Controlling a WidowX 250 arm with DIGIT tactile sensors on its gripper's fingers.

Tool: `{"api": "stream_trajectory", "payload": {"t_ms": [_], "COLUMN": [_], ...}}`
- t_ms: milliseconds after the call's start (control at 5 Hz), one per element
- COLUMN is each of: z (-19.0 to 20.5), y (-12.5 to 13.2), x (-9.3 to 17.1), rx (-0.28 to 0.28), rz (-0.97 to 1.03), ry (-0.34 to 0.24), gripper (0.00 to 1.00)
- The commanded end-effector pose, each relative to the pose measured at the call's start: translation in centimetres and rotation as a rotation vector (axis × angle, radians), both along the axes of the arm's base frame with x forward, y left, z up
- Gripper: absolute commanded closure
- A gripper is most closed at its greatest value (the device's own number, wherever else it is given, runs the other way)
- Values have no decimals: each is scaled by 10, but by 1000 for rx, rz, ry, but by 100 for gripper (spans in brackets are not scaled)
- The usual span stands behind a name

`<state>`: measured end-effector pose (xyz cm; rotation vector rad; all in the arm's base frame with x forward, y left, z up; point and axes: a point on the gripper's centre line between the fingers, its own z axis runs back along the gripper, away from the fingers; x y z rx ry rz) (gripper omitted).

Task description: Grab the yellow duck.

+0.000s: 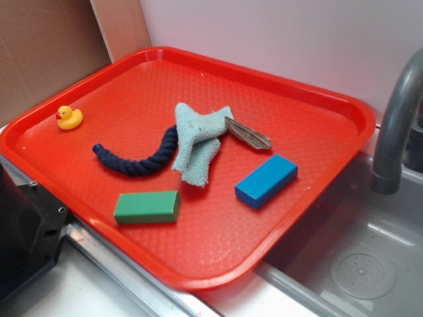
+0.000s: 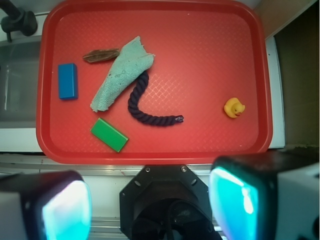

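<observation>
The yellow duck [image 1: 69,117] [image 2: 233,107], tiny with an orange-red beak, sits upright on the red tray [image 1: 277,99] [image 2: 200,30] near its left rim in the exterior view and at the right in the wrist view. My gripper [image 2: 150,202] is open and high above the tray's near edge, with nothing between its teal-padded fingers [image 2: 67,210]. It is well away from the duck. In the exterior view only the robot's black base [image 1: 26,231] shows at lower left; the gripper itself is out of that view.
On the tray lie a dark blue rope [image 1: 135,158], a teal cloth [image 1: 198,142], a brown wood piece [image 1: 248,133], a blue block [image 1: 266,179] and a green block [image 1: 147,207]. A sink [image 1: 363,264] with a grey faucet [image 1: 393,125] is to the right.
</observation>
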<state>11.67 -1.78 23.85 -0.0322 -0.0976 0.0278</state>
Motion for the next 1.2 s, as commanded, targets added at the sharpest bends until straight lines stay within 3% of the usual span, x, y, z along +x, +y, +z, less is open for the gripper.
{"api": "stream_trajectory", "payload": {"t_ms": [0, 200, 400, 600, 800, 1000], "z": [0, -50, -94, -111, -131, -154], "y": [0, 50, 102, 136, 149, 155], "x": [0, 25, 40, 44, 32, 29], "rx": [0, 105, 74, 90, 115, 145], "rz": [0, 246, 494, 749, 981, 1004], "ry": [0, 83, 116, 48, -26, -30], "gripper": [0, 0, 0, 0, 0, 0]}}
